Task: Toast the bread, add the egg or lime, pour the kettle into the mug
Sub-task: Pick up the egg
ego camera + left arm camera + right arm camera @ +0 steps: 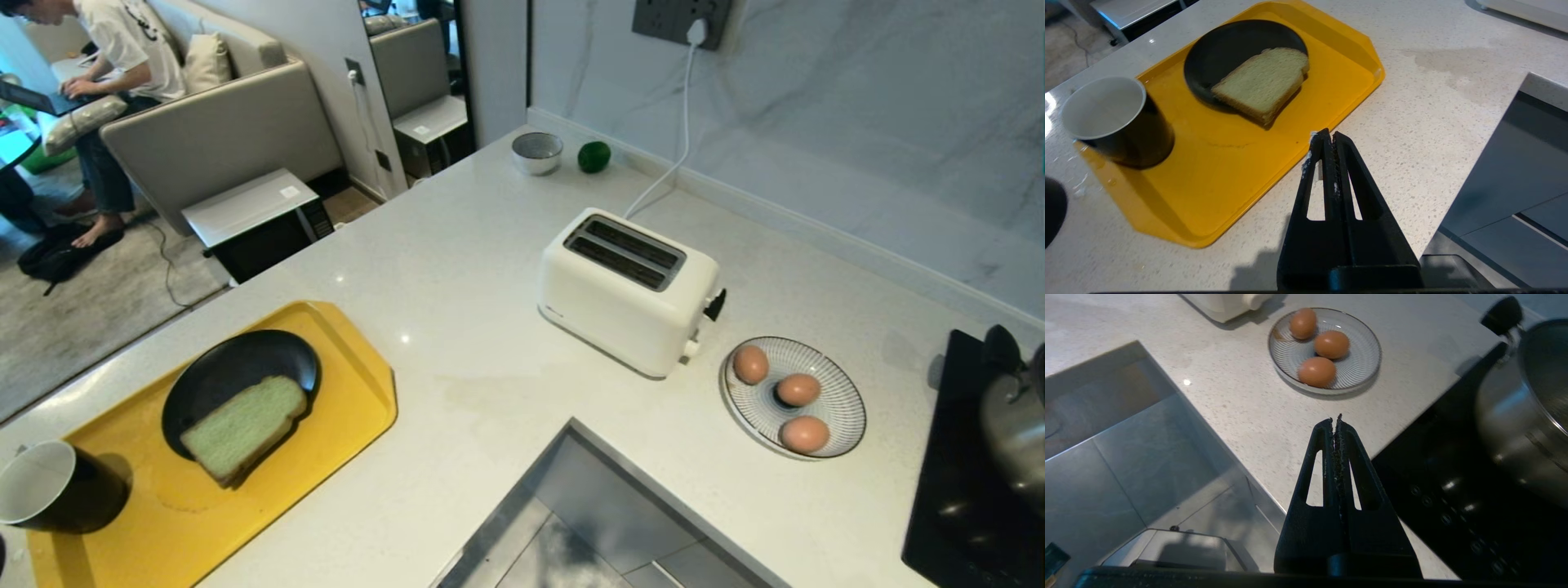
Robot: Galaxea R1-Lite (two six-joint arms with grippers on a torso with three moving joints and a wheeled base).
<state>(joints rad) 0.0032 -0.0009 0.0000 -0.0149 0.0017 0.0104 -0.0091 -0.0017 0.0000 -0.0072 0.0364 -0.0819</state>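
The bread (243, 426), a pale green slice with a thin tan crust, lies tilted, partly on a black plate (237, 367) and partly off its near rim, at the near left. The mug (51, 487), black outside and white inside, stands upright left of it. The glossy dark green lime (593, 156) sits far back on the tabletop (457, 269). Three brown eggs (798, 389) lie on the right. A metal kettle (1012, 416) stands at the far right edge.

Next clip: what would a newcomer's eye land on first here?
Probably the yellow tray at the counter's left, carrying a black plate with the pale green bread and the mug. Then the white toaster mid-counter, with three brown eggs on a striped plate to its right. Both grippers hang shut and empty.
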